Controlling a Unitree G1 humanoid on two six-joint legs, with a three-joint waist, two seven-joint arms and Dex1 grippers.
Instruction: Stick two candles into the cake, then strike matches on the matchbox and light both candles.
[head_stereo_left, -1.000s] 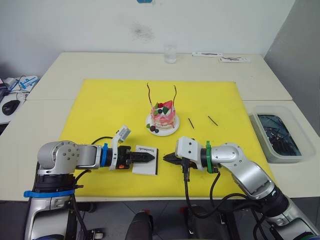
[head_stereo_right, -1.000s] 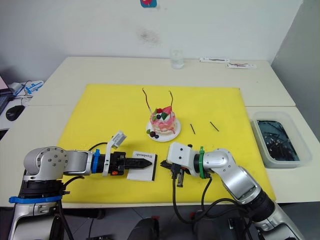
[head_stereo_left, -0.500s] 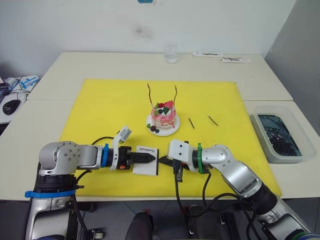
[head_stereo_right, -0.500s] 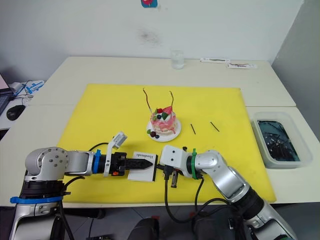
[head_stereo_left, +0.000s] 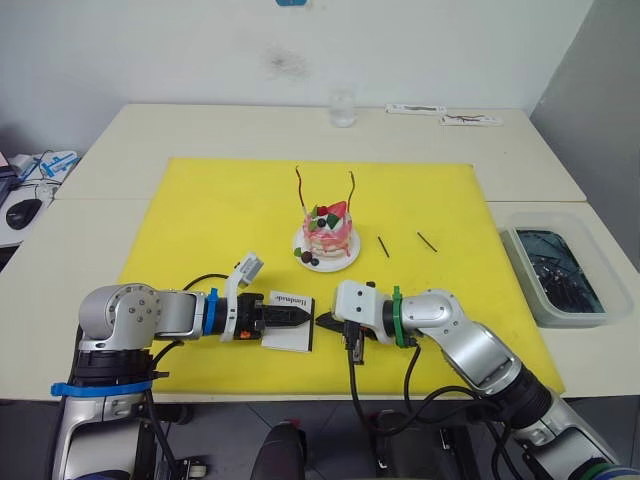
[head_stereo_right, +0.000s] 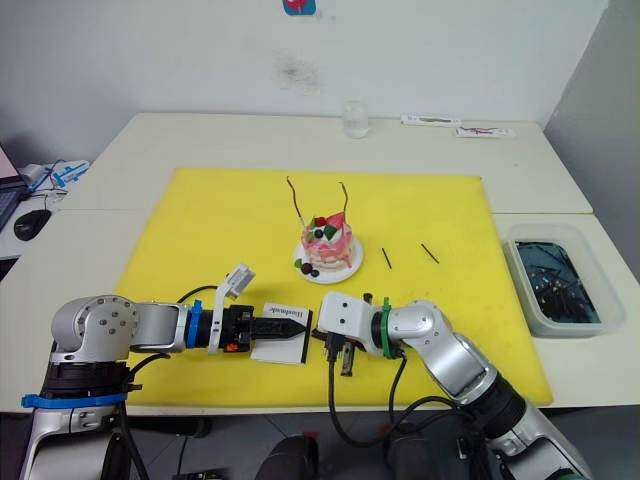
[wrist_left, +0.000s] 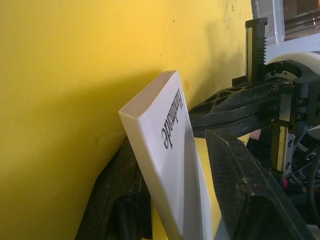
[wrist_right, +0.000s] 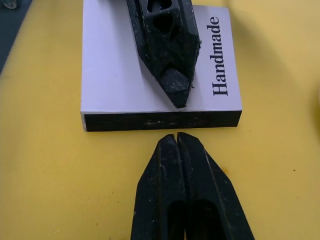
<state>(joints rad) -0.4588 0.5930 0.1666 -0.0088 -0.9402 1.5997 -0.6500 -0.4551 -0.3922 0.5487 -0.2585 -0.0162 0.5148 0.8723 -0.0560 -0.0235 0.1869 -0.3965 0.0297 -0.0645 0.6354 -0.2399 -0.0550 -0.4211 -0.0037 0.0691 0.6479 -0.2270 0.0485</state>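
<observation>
Both candles (head_stereo_left: 299, 186) stand already in the cake (head_stereo_left: 327, 232), a little above the middle of the frame, so the sticking step looks finished and the lighting step is in hand. The two matches (head_stereo_left: 382, 246) lie on the yellow mat (head_stereo_left: 200, 210), just right of the cake's plate, not yet picked up.

The left tool (head_stereo_left: 300, 317) holds the matchbox (head_stereo_left: 290, 327) in the lower middle of the frame. In the left wrist view the box (wrist_left: 167, 150) is tilted and sits between the two black fingers. The right tool (wrist_right: 177, 142) has its fingers pressed together with nothing between them, and its tip is very near the black striking strip, perhaps touching it.

My judgement: the right tool seems to steady or push the box so that the strip is free. After this it needs to go to a match. A match is very thin and lies flat, so the grip must be fine and low to the mat.

The matchbox is a flat white rectangle, smooth like card, with the dark word "Handmade" on its face. The mat looks matt and a little soft. The candles are wiry, with curved tips. The worktop (head_stereo_left: 180, 130) is pale and plain.
</observation>
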